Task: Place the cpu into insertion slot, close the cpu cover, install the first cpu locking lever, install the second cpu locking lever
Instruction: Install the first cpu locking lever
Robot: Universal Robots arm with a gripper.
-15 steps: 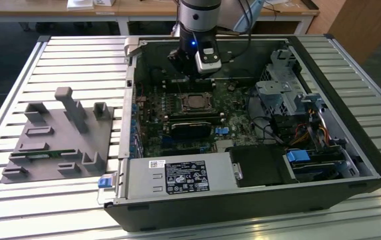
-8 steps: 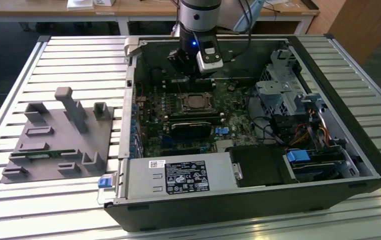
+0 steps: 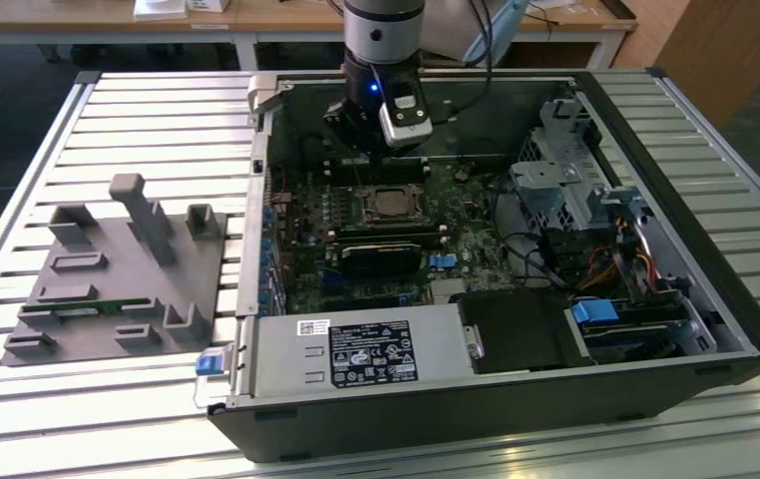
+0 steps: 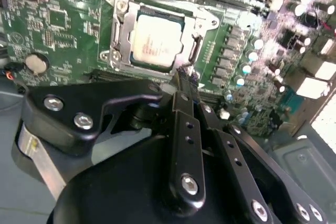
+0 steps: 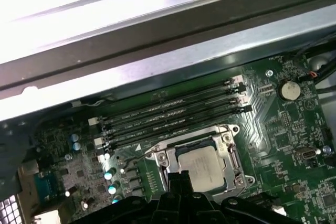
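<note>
The cpu, with its silver-grey top, lies flat in the insertion slot on the green motherboard. The cpu cover lies down around it, and the chip shows through its window. A thin metal locking lever runs along the socket's side nearest my fingers. In the exterior view my gripper hangs just behind the socket, inside the open computer case. In both wrist views its black fingertips are pressed together, holding nothing, right at the socket's edge.
Long black memory slots run beside the socket toward the case wall. A black card and the power supply lie in front of the socket. Drive cages and cables are on the exterior view's right. A grey fixture tray sits outside the case on the left.
</note>
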